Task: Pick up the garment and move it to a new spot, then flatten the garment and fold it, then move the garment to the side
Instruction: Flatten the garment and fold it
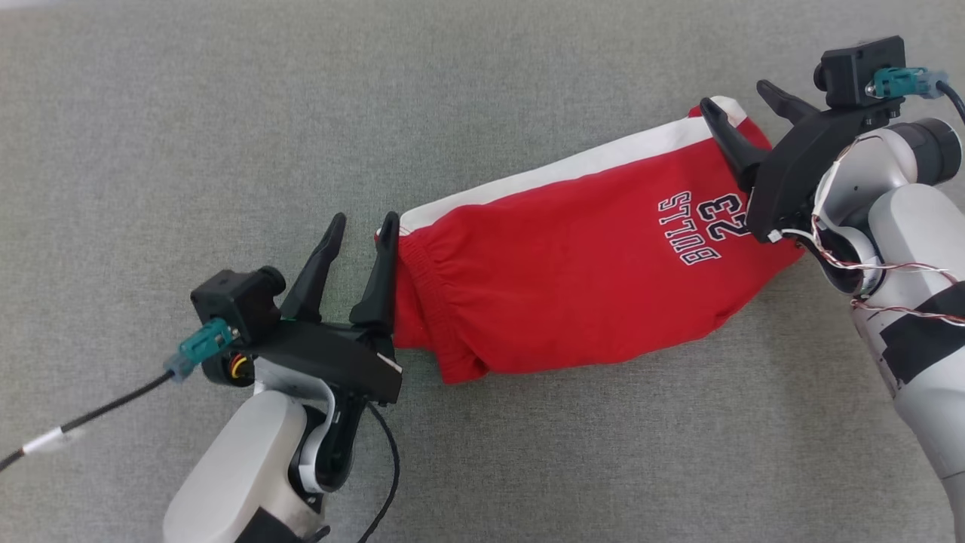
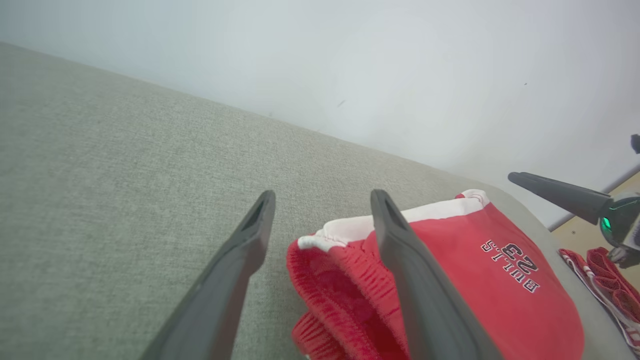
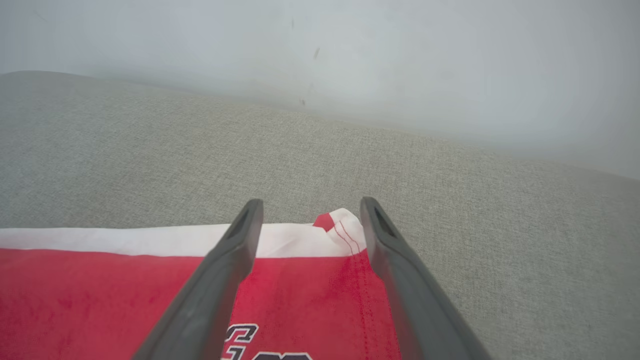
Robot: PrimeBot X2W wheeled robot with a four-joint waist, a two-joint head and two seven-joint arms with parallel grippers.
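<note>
Grey cloth surface (image 1: 226, 90) under all. Nearest, the left gripper (image 1: 364, 220) stands spread, empty, beside the waistband of the red shorts (image 1: 565, 286), which lie folded across the middle; farther off, the right gripper (image 1: 735, 96), also spread, hangs over their hem corner

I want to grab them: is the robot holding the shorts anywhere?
Nothing is held. Both sets of jaws stand open: the left at the red shorts' waistband end, the right at the hem corner.
</note>
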